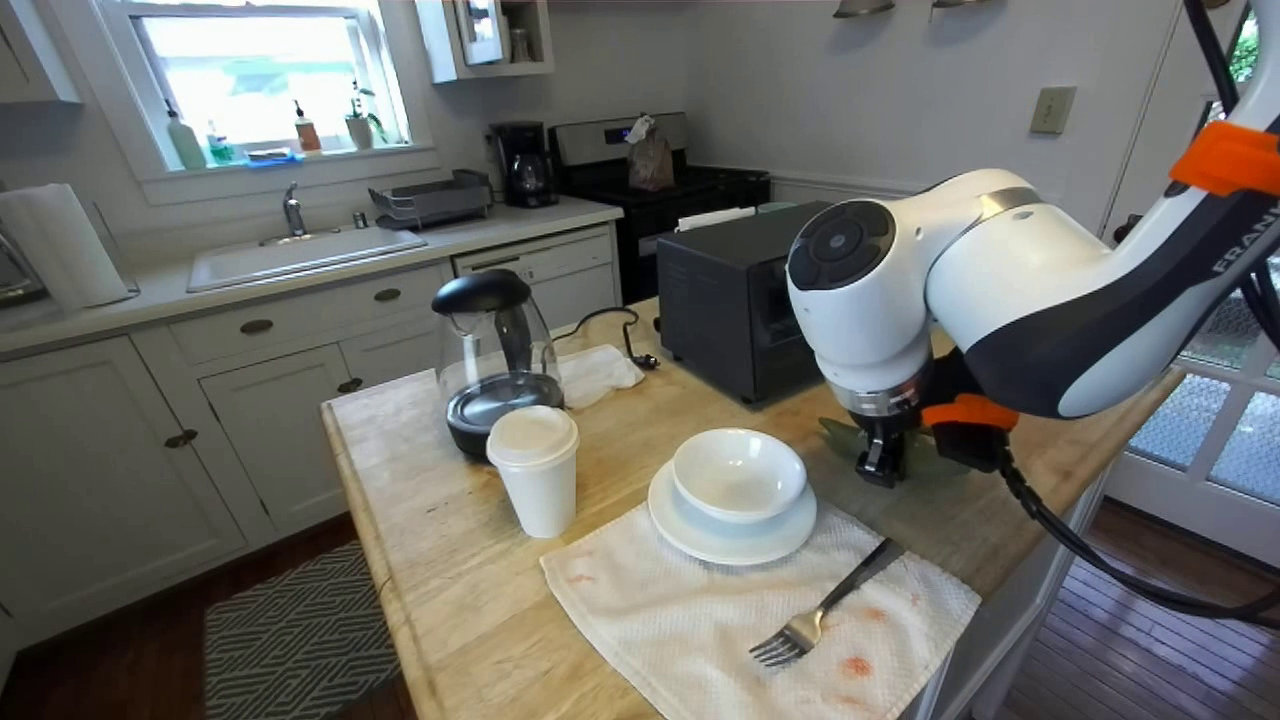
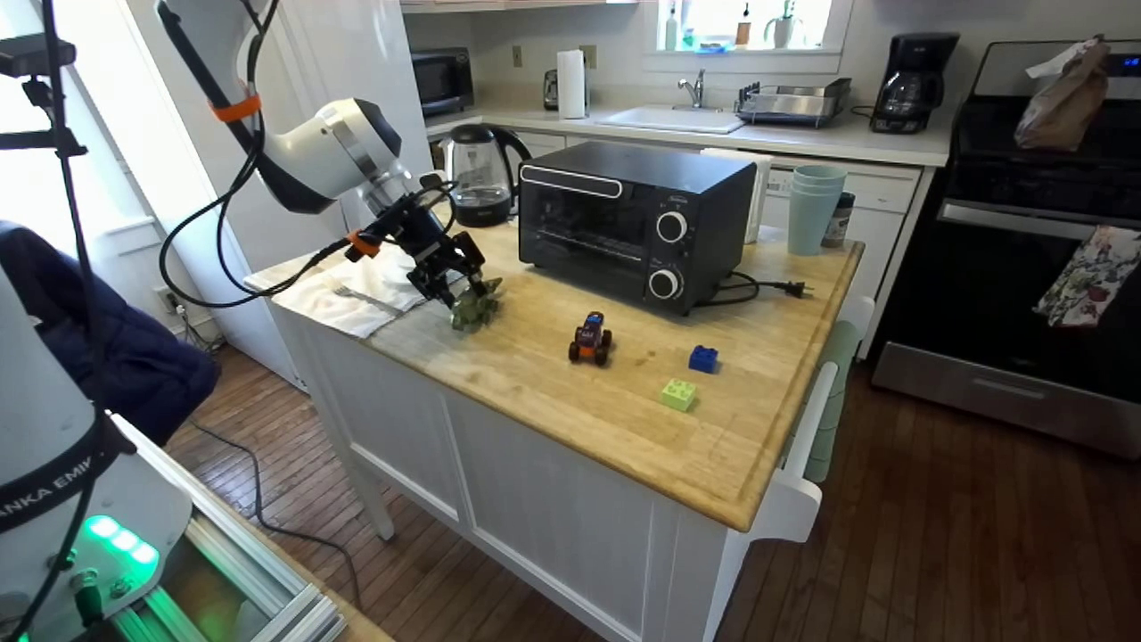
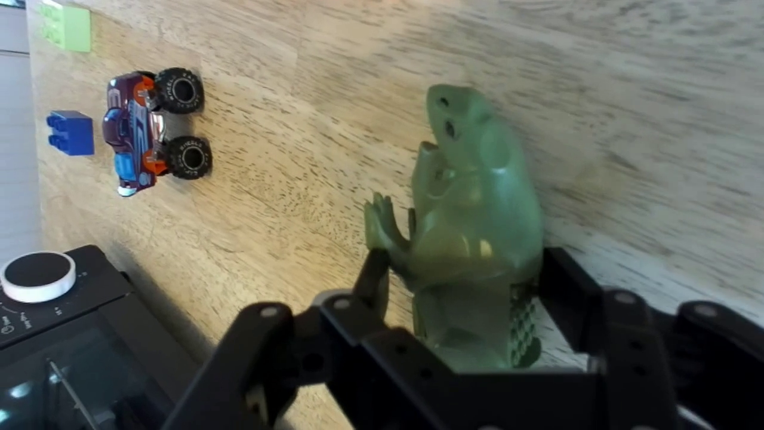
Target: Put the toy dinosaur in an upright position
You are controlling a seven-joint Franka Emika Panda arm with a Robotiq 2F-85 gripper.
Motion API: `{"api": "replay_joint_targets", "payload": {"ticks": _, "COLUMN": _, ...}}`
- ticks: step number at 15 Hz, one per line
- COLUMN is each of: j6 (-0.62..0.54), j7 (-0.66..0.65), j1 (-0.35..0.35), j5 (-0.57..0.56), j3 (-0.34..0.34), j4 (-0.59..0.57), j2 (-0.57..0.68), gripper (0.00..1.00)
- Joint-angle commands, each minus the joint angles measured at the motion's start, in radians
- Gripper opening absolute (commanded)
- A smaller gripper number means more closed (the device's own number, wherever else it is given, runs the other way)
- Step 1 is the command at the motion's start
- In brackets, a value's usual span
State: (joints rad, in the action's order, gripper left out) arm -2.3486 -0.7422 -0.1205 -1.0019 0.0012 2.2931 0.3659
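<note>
The toy dinosaur is translucent green with a head, dark eyes and a scaly back. In the wrist view its head points away from the palm and a foot sticks out to the left. It lies low on the wooden table; it also shows in both exterior views. My gripper is closing around its body: one finger is by the foot and leg, the other by the opposite side. In an exterior view the gripper reaches down tilted onto it. The rear part of the toy is hidden behind my palm.
A toaster oven stands behind the toy. A toy truck, a blue block and a lime block lie toward one end. A bowl on a plate, a fork, a cup and a kettle are at the other.
</note>
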Motion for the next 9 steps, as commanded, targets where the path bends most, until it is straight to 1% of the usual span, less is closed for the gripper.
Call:
{"api": "replay_joint_targets", "payload": {"ticks": 1, "j6": -0.004, "j7": 0.011, "j1": 0.004, "j5": -0.012, "j3": -0.006, "j4": -0.015, "j2": 0.028, "gripper": 0.42}}
{"api": "replay_joint_targets", "payload": {"ticks": 2, "j6": -0.003, "j7": 0.011, "j1": 0.004, "j5": -0.012, "j3": -0.006, "j4": -0.016, "j2": 0.029, "gripper": 0.36}}
{"api": "replay_joint_targets", "payload": {"ticks": 5, "j6": -0.007, "j7": 0.016, "j1": 0.007, "j5": -0.008, "j3": -0.006, "j4": -0.016, "j2": 0.030, "gripper": 0.35}}
{"api": "replay_joint_targets", "payload": {"ticks": 9, "j6": -0.045, "j7": 0.036, "j1": 0.023, "j5": 0.009, "j3": -0.002, "j4": -0.005, "j2": 0.016, "gripper": 0.35}}
